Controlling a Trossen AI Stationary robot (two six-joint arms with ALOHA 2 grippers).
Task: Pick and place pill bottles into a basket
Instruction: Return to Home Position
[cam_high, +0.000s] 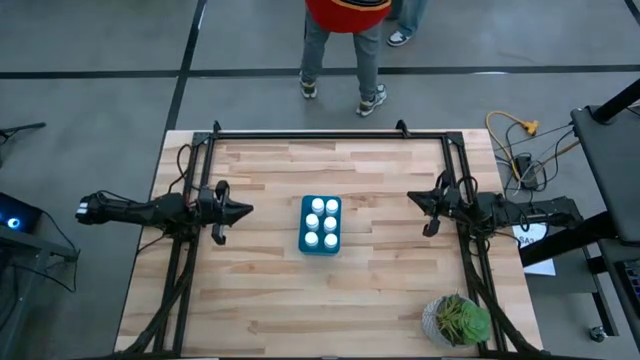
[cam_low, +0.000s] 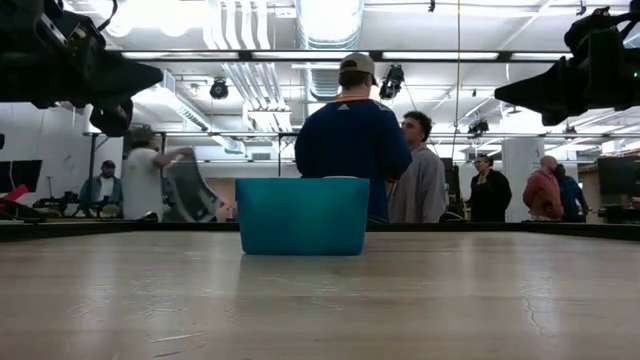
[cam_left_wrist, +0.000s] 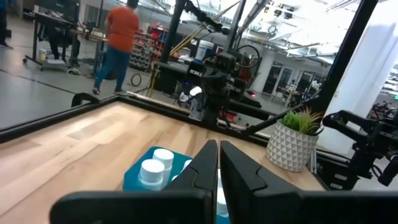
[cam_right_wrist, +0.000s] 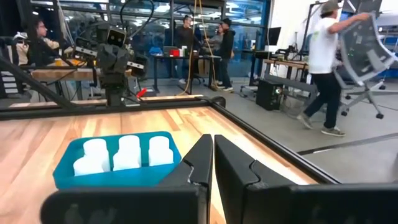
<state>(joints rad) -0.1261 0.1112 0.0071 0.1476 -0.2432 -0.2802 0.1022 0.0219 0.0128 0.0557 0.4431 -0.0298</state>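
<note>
At centre of surface (cam_high: 260, 300), teal basket (cam_high: 321, 251) is sitting w/ all six pill bottles (cam_high: 314, 206) standing inside, 2 rows of 3. By a right-hand corner, potted plant (cam_high: 457, 320) is sitting well apart; a person (cam_high: 345, 40) is standing beyond far edge. Bare wood is showing btwn basket & each arm. Off to basket's left, left pincer (cam_high: 247, 210) is hovering above surface, fingers pressed together, gripping nothing. Opposite, right pincer (cam_high: 413, 198) is hovering likewise, closed & empty. Low view: basket wall is hiding bottles; left wrist view: own fingers are covering part of basket.

Bright, even overhead light, faint shadows
</note>
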